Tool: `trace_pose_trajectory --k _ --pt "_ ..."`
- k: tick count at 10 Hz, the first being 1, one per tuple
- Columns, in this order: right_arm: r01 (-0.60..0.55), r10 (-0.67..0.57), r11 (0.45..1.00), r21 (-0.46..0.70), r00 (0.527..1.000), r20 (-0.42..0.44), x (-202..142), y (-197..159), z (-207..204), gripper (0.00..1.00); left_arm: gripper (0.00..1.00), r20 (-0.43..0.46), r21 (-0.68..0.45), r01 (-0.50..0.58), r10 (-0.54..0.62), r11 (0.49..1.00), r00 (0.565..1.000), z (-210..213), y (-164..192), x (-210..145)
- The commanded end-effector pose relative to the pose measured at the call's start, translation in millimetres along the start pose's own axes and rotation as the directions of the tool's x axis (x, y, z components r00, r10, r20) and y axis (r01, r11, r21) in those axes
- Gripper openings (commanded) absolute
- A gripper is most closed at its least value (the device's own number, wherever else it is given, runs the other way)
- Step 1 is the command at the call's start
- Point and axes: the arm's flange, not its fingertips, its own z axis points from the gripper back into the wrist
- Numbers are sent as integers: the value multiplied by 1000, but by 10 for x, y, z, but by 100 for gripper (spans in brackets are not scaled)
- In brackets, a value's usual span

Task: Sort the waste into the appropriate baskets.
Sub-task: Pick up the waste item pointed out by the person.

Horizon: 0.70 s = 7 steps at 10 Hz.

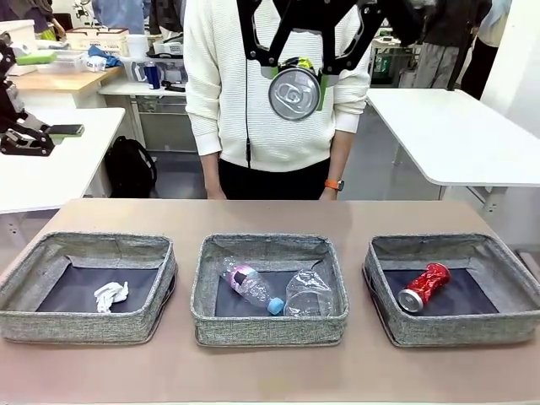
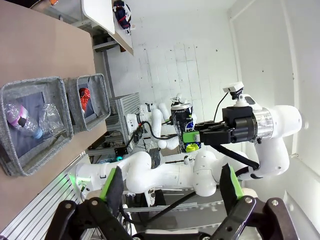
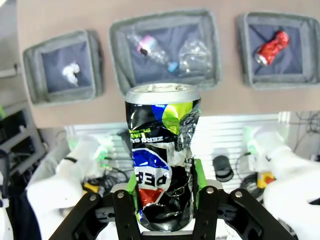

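High over the table's near side, my right gripper is shut on a dented dark can, whose silver top faces the front camera. In the right wrist view the can stands upright between the green pads of the right gripper. The left basket holds a white paper wad. A clear blue-capped bottle and a clear plastic cup lie in the middle basket. In the right basket lies a red can. My left gripper is open and holds nothing, off to the left side.
A person in a white sweater stands at the table's far edge, behind the raised can. White tables stand behind on both sides. Bare tabletop runs between the baskets and the person.
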Motion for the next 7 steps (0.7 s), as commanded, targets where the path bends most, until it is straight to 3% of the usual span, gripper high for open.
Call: trace_pose_trajectory --k 1,7 --pt "-2 2 1000 -1 1000 4 -20 6 -2 44 100 -2 -22 13 -13 1000 1000 12 -27 -4" --pt "-2 2 1000 -1 1000 4 -20 6 -2 44 100 -2 -22 13 -13 1000 1000 12 -27 -4"
